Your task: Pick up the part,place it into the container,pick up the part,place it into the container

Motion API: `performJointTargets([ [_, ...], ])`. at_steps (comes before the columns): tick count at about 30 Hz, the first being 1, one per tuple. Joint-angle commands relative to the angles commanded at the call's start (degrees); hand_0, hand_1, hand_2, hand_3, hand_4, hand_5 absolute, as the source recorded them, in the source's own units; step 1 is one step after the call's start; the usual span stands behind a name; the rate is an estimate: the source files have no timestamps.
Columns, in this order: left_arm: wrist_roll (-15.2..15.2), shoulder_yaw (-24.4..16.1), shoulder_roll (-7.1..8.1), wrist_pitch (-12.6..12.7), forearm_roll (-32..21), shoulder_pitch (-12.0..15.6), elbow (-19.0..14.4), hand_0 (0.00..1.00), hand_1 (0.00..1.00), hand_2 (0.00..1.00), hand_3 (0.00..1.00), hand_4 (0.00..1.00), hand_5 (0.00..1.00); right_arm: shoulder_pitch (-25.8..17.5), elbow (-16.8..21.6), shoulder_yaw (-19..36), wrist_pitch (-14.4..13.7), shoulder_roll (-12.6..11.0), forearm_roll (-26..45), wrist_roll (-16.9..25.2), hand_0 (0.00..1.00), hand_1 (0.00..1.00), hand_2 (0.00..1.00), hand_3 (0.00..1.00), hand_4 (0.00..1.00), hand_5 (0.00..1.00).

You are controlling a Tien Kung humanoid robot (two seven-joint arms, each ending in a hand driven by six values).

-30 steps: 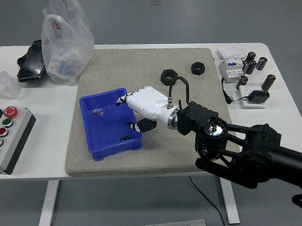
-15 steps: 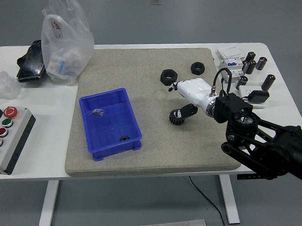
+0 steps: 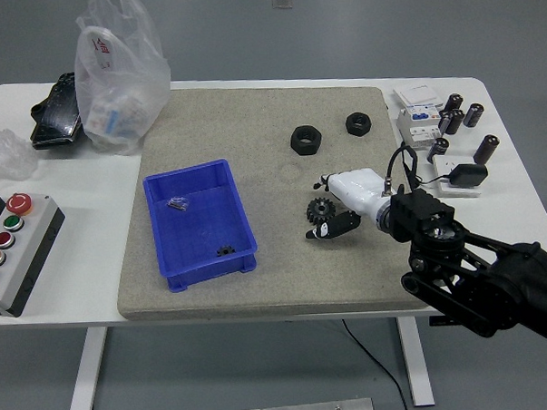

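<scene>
Second pick under way: the right hand (image 3: 346,202) hovers with fingers loosely spread, holding nothing, over a gear (image 3: 322,208) mid-mat; next, grip it and carry it to the blue bin (image 3: 202,224) at the counter's left.

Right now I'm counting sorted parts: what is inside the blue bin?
The blue bin holds a small black gear near its front wall and a small shiny, silvery-clear part toward the back. Nothing covers its floor.

A clear plastic bag (image 3: 121,75) and a black tray (image 3: 55,110) sit at the white table's (image 3: 68,287) far left corner. A grey button box (image 3: 12,250) occupies the left edge. Black cylinders (image 3: 460,120) stand near the far right corner.
</scene>
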Motion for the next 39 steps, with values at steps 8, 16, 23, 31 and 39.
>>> performJointTargets([
  [8, 0.0, 0.1, -0.26, -0.1, -0.1, 0.1, 0.0, 0.682, 0.65, 0.628, 0.654, 0.691, 0.241, -0.1, -1.5, -1.4, -1.9, 0.6, 0.0, 0.5, 0.352, 0.538, 0.529, 0.601, 0.418, 0.16],
  [16, -0.2, 0.0, -0.32, -0.1, -0.1, 0.0, 0.0, 0.682, 0.65, 0.628, 0.654, 0.691, 0.241, 0.1, -1.6, -1.5, -4.4, 0.3, 0.2, 1.4, 0.347, 0.467, 0.349, 0.425, 0.195, 0.002],
  [23, -0.2, -0.1, -0.4, -0.1, -0.1, 0.0, 0.0, 0.682, 0.65, 0.629, 0.653, 0.691, 0.242, 1.2, 0.6, -0.7, -6.9, 0.0, -0.2, 2.2, 0.34, 0.456, 0.314, 0.399, 0.164, 0.002],
  [31, 0.0, 0.0, -0.36, 0.0, 0.0, -0.2, 0.0, 0.682, 0.65, 0.627, 0.653, 0.691, 0.242, 4.9, 8.7, -0.6, -7.5, 1.9, -2.8, 2.2, 0.342, 0.452, 0.304, 0.393, 0.159, 0.002],
  [39, 0.1, 0.2, -0.37, 0.0, -0.1, -0.3, 0.0, 0.682, 0.65, 0.627, 0.652, 0.691, 0.242, 8.0, 13.6, -7.5, -6.9, 4.4, -0.3, 5.6, 0.351, 0.465, 0.32, 0.403, 0.191, 0.002],
])
